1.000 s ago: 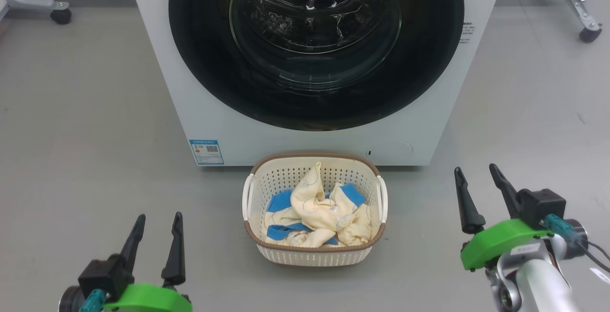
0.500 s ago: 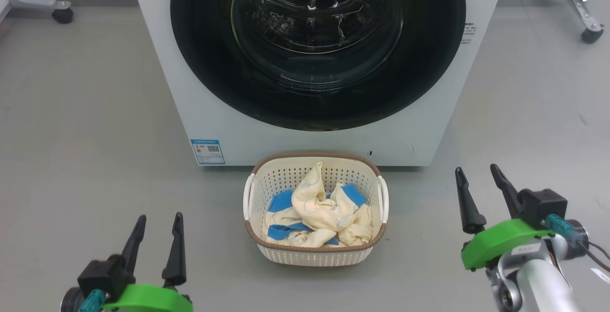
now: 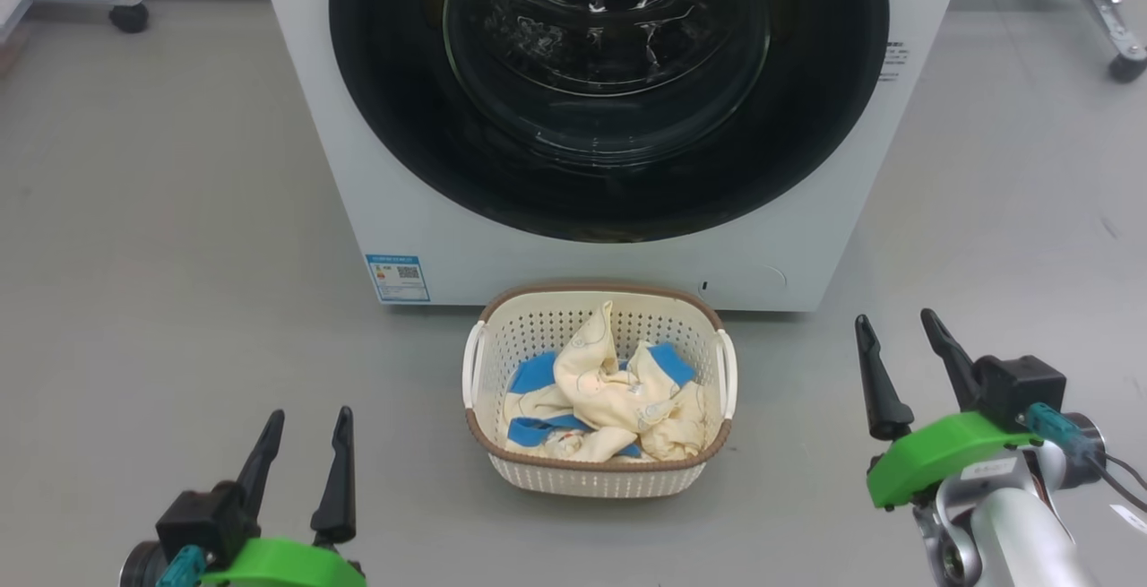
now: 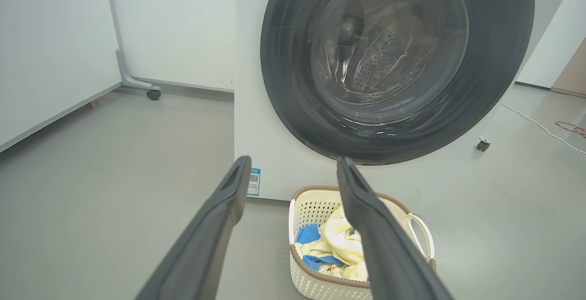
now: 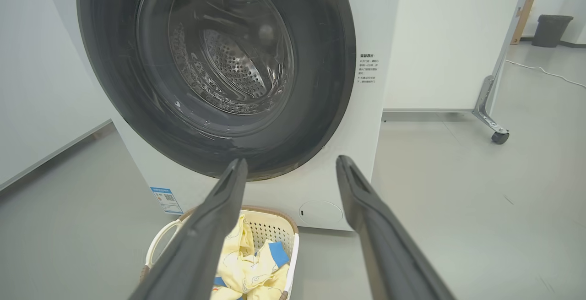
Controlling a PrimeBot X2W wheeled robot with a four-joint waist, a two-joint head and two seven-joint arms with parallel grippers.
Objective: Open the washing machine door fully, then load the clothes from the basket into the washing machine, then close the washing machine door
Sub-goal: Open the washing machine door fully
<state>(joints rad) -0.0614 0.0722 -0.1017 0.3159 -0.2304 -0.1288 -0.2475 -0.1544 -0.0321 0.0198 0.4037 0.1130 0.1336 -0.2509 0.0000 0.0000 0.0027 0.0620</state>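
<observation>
Smooth grey floor point(image 3: 161, 211), closed off at the back by white panels point(image 4: 55, 39) on castor feet point(image 3: 130, 16). Square in the middle, the white washing machine point(image 3: 403, 211), upper part cut off by the top edge of the head view. Flush against its front and shut, the washing machine door point(image 3: 806, 148): wide glossy black rim, bulging clear centre. Behind that glass, the perforated steel drum point(image 5: 229, 75), broken up by warped reflections and hard to follow. Impossible to tell from these angles where hinge or handle sit. Low on the front, a small blue sticker point(image 3: 397, 277) and a round flap point(image 3: 744, 280). Beside the rim, a block of fine print point(image 3: 896, 61), too small to read.

On the floor just in front of the machine, the basket point(image 3: 596, 479), cream with a brown rim and white side handles. Heaped inside, the clothes point(image 3: 618, 390), pale yellow with blue patches, burying the basket's bottom.

At the head view's lower left, the left gripper point(image 3: 309, 412), fingers pointing up towards the machine, spread wide with nothing between them. Wrist and green mount clipped by the bottom edge. At the lower right and higher up the view, the right gripper point(image 3: 894, 316), fingers leaning slightly leftward, likewise wide apart and empty, pale forearm running off the bottom. Both well apart from the basket, one to each side. In each wrist view, one dark finger crossing part of the basket and hiding some of the cloth.
</observation>
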